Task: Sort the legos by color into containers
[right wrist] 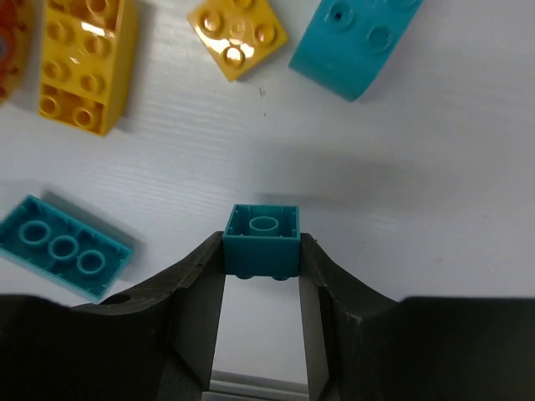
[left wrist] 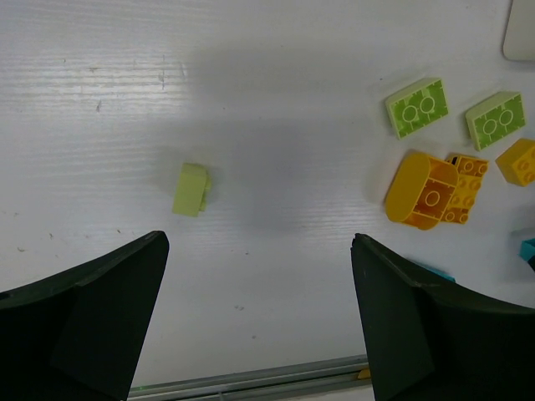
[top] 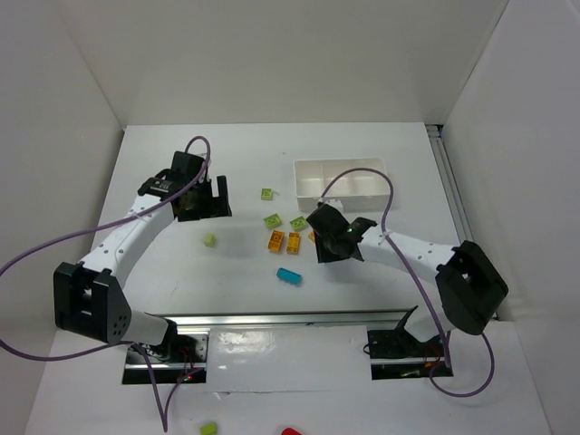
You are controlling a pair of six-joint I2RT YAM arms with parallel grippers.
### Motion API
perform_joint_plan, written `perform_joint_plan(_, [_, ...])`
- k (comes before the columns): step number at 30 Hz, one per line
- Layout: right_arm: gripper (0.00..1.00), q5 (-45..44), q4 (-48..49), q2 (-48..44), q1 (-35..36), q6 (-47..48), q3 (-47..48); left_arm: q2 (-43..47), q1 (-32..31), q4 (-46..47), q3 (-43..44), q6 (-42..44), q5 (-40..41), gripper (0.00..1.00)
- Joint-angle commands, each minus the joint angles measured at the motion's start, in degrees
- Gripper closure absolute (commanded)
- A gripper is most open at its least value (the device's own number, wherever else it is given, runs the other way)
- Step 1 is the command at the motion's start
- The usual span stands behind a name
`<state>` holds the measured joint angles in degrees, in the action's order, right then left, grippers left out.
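My right gripper [right wrist: 262, 252] is shut on a small cyan brick [right wrist: 262, 241] and holds it above the table; from the top it [top: 324, 237] is just right of the orange bricks. Below it lie two more cyan bricks [right wrist: 63, 246] [right wrist: 355, 38] and orange bricks [right wrist: 84, 63] [right wrist: 236, 32]. My left gripper [left wrist: 259, 251] is open and empty, above bare table [top: 204, 204]. A small lime green brick [left wrist: 191, 189] lies just ahead of it, also in the top view [top: 209, 240]. Two green bricks [left wrist: 416, 107] [left wrist: 495, 119] and orange bricks [left wrist: 422, 190] lie to its right. The white tray [top: 313, 166] stands at the back.
A loose cyan brick [top: 288, 275] lies near the front middle. White walls close in the table on three sides. A metal rail [top: 290, 319] runs along the near edge. A green piece [top: 207, 428] and a red piece [top: 290, 431] lie off the table in front.
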<state>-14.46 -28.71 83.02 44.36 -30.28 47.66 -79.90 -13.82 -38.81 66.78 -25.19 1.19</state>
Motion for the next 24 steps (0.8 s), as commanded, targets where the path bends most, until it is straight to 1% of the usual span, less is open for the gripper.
perform_joint_plan(1, [0.57,-6.18,-6.07,-3.57,-1.29,1.45,10.40,-0.26,-0.24,0.31,3.08,1.46,0.04,0.00])
perform_joint_plan(4, [0.57,-7.60,-7.24,-3.31,-6.46,3.47,15.78,-0.78,-0.24,0.31,3.70,1.46,0.56,0.00])
perform_joint_plan(5, [0.57,-7.60,-7.24,-2.70,-9.78,4.17,19.02,-0.79,-0.24,0.31,3.70,1.46,0.57,0.00])
perform_joint_plan(9, [0.57,-5.14,-4.69,2.83,-16.65,5.23,27.03,-1.40,-0.24,0.31,4.23,0.93,1.80,0.00])
perform_joint_plan(14, [0.57,-4.61,-0.57,14.08,-21.76,6.73,36.87,-2.45,-0.24,-0.22,5.37,0.40,1.80,0.00])
perform_joint_plan(16, [0.57,-4.09,0.75,18.37,-23.44,7.25,38.73,-2.46,-0.24,-0.74,5.37,0.40,1.80,0.00])
perform_joint_plan(19, [0.56,-2.43,2.51,21.82,-25.02,7.26,41.72,-2.46,-0.24,-1.36,5.90,0.93,2.41,0.00])
perform_joint_plan(21, [0.50,-1.80,3.48,24.28,-25.02,7.26,43.30,-2.46,-0.24,-1.88,5.90,0.93,2.93,0.00])
perform_joint_plan(22, [0.42,-1.28,3.48,24.90,-25.02,7.78,44.00,-2.46,-0.24,-1.89,5.90,0.93,2.94,0.00])
perform_joint_plan(24, [0.17,-2.41,2.79,25.43,-25.02,7.78,45.15,-2.98,-0.24,-1.89,5.90,0.93,2.94,0.00])
